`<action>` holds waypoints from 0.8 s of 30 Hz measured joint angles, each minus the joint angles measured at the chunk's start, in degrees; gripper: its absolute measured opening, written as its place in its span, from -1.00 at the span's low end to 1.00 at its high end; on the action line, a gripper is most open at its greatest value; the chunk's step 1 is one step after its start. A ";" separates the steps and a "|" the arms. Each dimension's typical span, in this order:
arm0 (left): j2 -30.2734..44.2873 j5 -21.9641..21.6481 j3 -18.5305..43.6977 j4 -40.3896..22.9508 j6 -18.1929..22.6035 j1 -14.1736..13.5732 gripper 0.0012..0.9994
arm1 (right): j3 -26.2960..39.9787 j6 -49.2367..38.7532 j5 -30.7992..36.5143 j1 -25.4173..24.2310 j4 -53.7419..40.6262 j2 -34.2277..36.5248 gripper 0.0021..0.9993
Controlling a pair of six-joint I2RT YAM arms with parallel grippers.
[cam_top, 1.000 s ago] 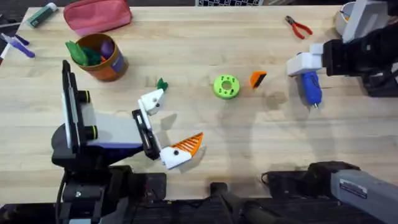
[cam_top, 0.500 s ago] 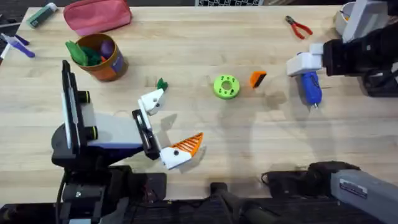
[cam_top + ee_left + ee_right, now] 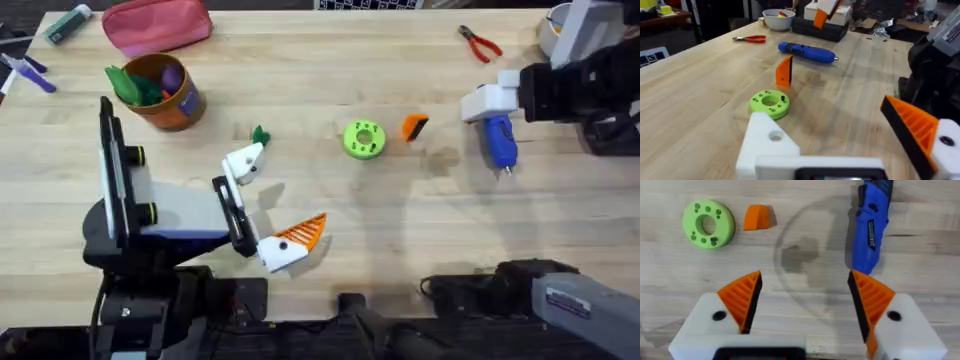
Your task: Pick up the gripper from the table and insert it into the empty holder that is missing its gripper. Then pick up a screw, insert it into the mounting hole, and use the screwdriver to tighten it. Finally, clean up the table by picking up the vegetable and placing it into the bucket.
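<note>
Overhead view: step 1 was judged not yet begun. The gripper (image 3: 414,127), the loose orange wedge, was seen lying free on the table (image 3: 320,220) just right of the green disc (image 3: 363,139), with the screwdriver (image 3: 498,141) further right and the red-handled pliers (image 3: 481,43) at the far right.

The left gripper (image 3: 265,205) was seen low at the near left, wide open and holding nothing; 1 finger carried an orange tip, the other was a bare white block, judged to be the empty holder (image 3: 243,162). The vegetable (image 3: 260,134) was seen just beyond it. The bucket (image 3: 165,92) stood at the far left, already with green and purple items inside.

The right gripper (image 3: 802,305) was seen spread wide and empty, the screwdriver lying beyond 1 finger, the wedge and disc beyond the other.

Next move, as judged: the right arm to be brought left over the wedge, lowered and closed on it, then the wedge carried to the bare block. No screw could be made out for certain.
</note>
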 joint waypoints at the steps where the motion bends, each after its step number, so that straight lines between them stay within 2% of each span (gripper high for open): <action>1: 0.00 0.01 0.00 0.00 0.00 0.00 0.97 | 0.00 0.00 -0.02 0.00 0.00 0.00 0.99; 17: 0.00 -0.01 0.00 0.00 0.00 0.00 0.97 | 0.00 0.13 0.00 0.34 -1.85 0.02 0.99; 20: 0.00 0.01 0.00 0.00 0.00 0.00 0.97 | 0.45 0.43 0.00 2.36 -3.01 1.49 0.99; 24: 0.00 0.00 0.00 0.00 0.00 0.00 0.97 | 2.03 1.61 0.00 6.71 -3.15 6.94 0.99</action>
